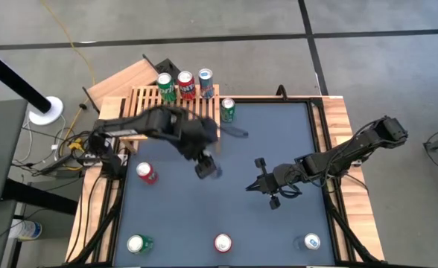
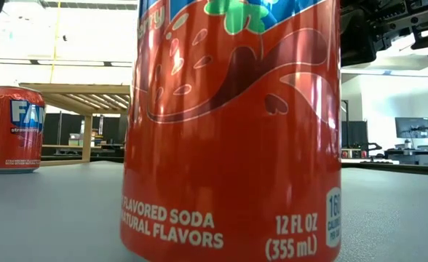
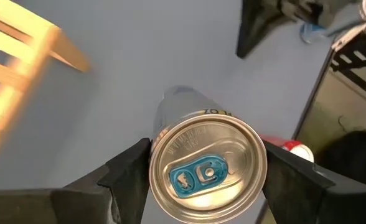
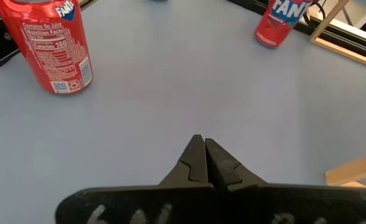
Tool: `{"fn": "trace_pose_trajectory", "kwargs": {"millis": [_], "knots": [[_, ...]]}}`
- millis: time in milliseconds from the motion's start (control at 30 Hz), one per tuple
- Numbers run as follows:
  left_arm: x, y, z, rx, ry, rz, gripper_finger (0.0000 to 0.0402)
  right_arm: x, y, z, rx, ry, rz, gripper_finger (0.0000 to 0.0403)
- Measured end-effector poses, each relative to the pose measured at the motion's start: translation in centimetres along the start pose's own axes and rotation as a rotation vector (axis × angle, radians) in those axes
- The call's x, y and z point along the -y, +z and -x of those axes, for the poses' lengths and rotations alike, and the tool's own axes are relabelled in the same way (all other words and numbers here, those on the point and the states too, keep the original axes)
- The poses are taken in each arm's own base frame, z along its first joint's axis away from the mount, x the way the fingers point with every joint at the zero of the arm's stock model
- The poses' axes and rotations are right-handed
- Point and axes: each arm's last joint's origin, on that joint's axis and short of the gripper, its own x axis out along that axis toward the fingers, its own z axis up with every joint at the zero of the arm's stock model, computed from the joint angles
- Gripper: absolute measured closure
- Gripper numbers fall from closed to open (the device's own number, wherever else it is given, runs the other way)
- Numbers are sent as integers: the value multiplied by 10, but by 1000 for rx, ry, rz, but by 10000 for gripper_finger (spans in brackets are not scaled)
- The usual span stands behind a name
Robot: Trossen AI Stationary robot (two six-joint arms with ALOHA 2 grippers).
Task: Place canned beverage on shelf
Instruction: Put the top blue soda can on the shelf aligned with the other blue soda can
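The silver can (image 3: pixel 205 165) sits clamped between the two dark fingers (image 3: pixel 130 174) of the left hand (image 1: pixel 206 168), its top with the blue tab facing the wrist camera. From above, that hand hangs over the middle of the grey tabletop (image 1: pixel 278 141), just in front of the shelf (image 1: pixel 148 100) and clear of it.

The shelf, a slatted rack of light wood, stands at the far left edge of the tabletop. Three cans stand in a row on it: a green one (image 1: pixel 166 87), a red one (image 1: pixel 186 85) and a silver-blue one (image 1: pixel 205 82). Another green can (image 1: pixel 228 109) stands on the tabletop just beside the shelf's right end.

Over to the right hand (image 1: pixel 255 186): it rests low near the middle of the tabletop, its fingers (image 4: pixel 195 158) pressed together with nothing between them.

More cans stand about the tabletop: a red one (image 1: pixel 146 173) toward the left side, and along the near edge a green one (image 1: pixel 138 243), a red one (image 1: pixel 223 243) and a blue-topped one (image 1: pixel 311 242). The low camera is filled by a red soda can (image 2: pixel 232 124) right before it, with another red can (image 2: pixel 12 129) farther off.
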Motion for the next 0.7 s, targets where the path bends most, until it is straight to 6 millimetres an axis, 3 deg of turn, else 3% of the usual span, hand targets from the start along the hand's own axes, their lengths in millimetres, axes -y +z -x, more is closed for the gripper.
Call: {"fn": "trace_pose_trajectory", "kwargs": {"millis": [200,367,700], "knots": [[-38,22,32,56,28,-83,152,1,0,0,0,-3,42,403],[-75,36,40,55,74,-112,152,8,0,-1,6,-29,75,403],[-119,48,52,58,121,-222,152,50,-2,-1,37,-187,107,403]]}}
